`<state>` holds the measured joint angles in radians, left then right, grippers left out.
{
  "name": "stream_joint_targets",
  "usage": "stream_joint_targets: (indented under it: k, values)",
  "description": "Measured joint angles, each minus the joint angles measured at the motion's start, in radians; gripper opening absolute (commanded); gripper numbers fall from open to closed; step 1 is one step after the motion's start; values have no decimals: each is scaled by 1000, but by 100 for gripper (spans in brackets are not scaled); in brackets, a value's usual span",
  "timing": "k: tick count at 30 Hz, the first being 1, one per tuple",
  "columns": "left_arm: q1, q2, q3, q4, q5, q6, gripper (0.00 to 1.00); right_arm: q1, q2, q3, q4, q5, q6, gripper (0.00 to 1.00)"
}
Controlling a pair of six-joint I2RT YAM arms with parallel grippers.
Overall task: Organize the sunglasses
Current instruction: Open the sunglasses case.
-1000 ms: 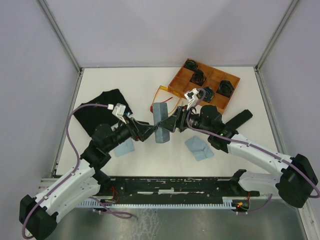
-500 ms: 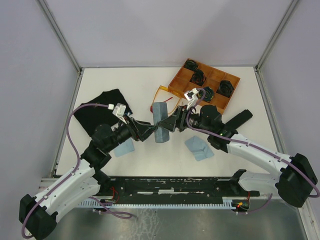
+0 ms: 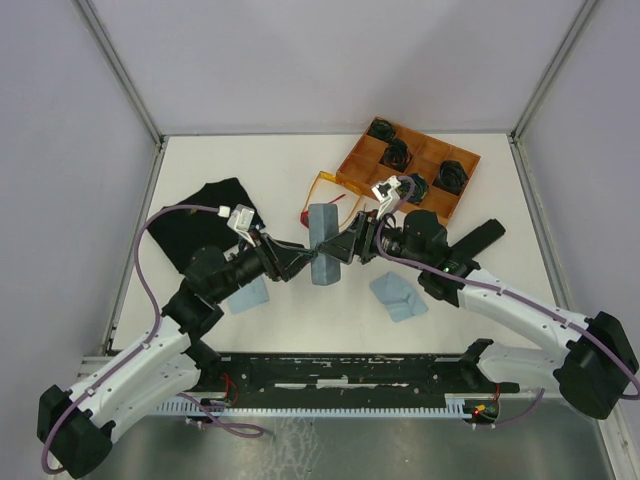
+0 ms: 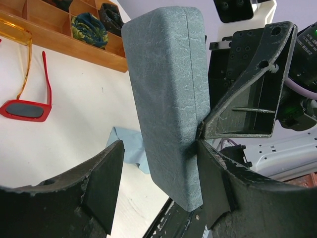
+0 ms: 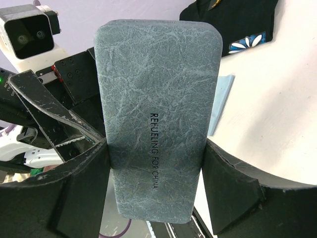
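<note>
A grey-blue case (image 3: 323, 245) is held off the table between both grippers. My right gripper (image 3: 347, 245) is shut on its long sides; in the right wrist view both fingers of the gripper (image 5: 156, 148) press the case (image 5: 156, 99). My left gripper (image 3: 303, 262) is open around the case's lower end (image 4: 168, 124): one finger touches it, the other stands apart. The red sunglasses (image 4: 25, 106) lie on the table behind the case, a corner showing in the top view (image 3: 306, 214). The orange-yellow sunglasses (image 3: 325, 182) lie beside the tray.
A wooden compartment tray (image 3: 362, 152) with dark rolled items stands at the back right. A black case (image 3: 478, 238) lies right of the right arm. A black cloth (image 3: 205, 220) lies at the left. Light blue cloths lie at the front left (image 3: 248, 293) and front right (image 3: 397, 296).
The case has hardly moved with the right gripper. The left wrist has moved a little to the right.
</note>
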<state>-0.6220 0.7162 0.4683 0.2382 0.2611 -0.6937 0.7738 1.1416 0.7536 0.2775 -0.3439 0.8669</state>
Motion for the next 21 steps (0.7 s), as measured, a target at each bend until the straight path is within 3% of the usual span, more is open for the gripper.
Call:
stream_joint_targets:
  k: [21]
  values:
    - [-2, 24, 10, -5, -21, -6, 65, -12, -56, 2, -67, 23, -2, 0]
